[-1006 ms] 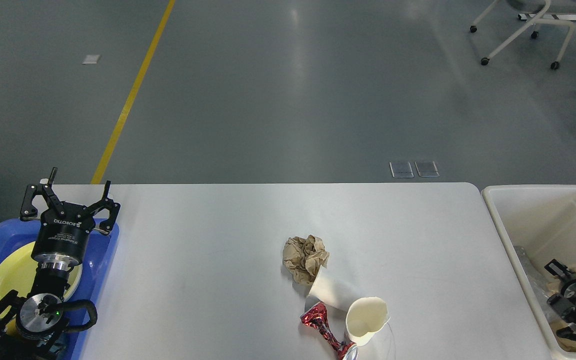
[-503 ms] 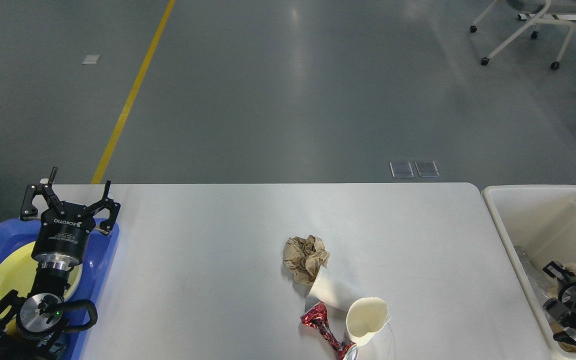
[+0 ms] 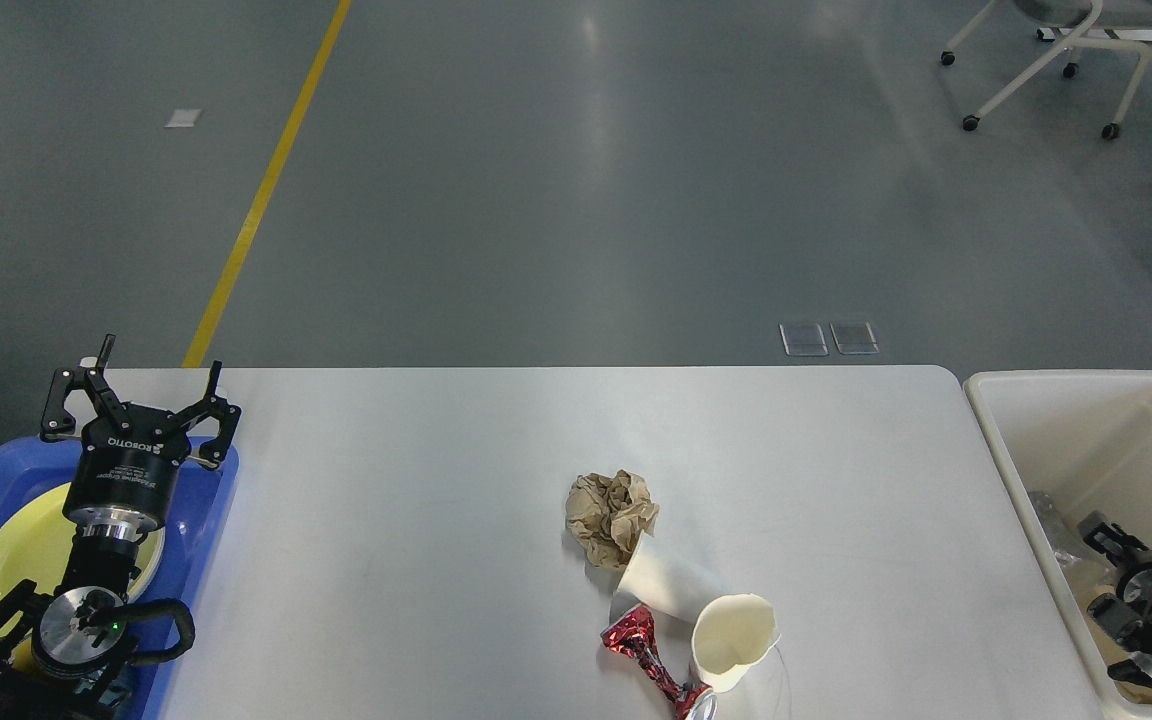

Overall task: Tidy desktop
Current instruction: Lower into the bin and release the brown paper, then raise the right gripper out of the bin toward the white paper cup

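Note:
The white-grey desktop [image 3: 436, 480] fills the lower half of the head view. On it lie a crumpled brown paper ball [image 3: 611, 517], a white paper cup [image 3: 701, 620] on its side and a red foil wrapper [image 3: 648, 657]. My left gripper [image 3: 158, 372] is open with nothing in it, above the far end of a blue tray [image 3: 211, 520] at the desktop's left edge. My right gripper [image 3: 1101, 535] is low inside a cream bin [image 3: 1066, 420] at the right. It is dark and partly cut off, but its two fingers are spread open.
A yellow plate [image 3: 21, 555] lies in the blue tray under my left arm. The cream bin holds clear plastic and other scraps. Beyond the table are grey floor, a yellow line [image 3: 261, 190] and a white chair frame [image 3: 1046, 60] at the far right.
My right gripper has shifted a little to the left and higher within the cream bin. My left arm and the items on the desktop have stayed still.

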Tool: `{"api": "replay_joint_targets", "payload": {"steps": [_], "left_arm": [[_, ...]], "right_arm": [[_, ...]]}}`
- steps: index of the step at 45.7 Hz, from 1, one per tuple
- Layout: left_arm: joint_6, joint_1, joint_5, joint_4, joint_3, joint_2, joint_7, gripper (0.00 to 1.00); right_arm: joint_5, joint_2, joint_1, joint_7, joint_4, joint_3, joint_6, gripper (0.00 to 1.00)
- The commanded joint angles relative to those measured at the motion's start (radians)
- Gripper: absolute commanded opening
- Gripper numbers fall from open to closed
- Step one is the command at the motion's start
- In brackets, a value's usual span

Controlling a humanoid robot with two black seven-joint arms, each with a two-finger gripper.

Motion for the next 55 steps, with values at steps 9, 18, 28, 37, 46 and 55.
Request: {"api": "replay_joint_targets", "payload": {"steps": [9, 18, 28, 37, 46, 55], "left_arm": [[0.000, 0.000, 0.000, 0.000, 0.000, 0.001, 0.000, 0.96], [0.000, 0.000, 0.000, 0.000, 0.000, 0.000, 0.000, 0.96], [0.000, 0.000, 0.000, 0.000, 0.000, 0.000, 0.000, 0.96], [0.000, 0.000, 0.000, 0.000, 0.000, 0.000, 0.000, 0.96], [0.000, 0.000, 0.000, 0.000, 0.000, 0.000, 0.000, 0.96], [0.000, 0.000, 0.000, 0.000, 0.000, 0.000, 0.000, 0.96]], "right_arm": [[-0.259, -0.146, 0.292, 0.001, 0.215, -0.063, 0.145, 1.00], [-0.421, -0.198, 0.556, -0.011, 0.397, -0.100, 0.332, 1.00], [-0.436, -0.198, 0.937, -0.011, 0.605, -0.275, 0.676, 1.00], [-0.428, -0.117, 1.239, -0.011, 0.786, -0.418, 0.892, 1.00], [-0.306, -0.048, 1.517, -0.014, 1.001, -0.484, 1.096, 1.00], [-0.192, -0.046, 1.868, -0.014, 1.387, -0.620, 1.032, 0.98]]}}
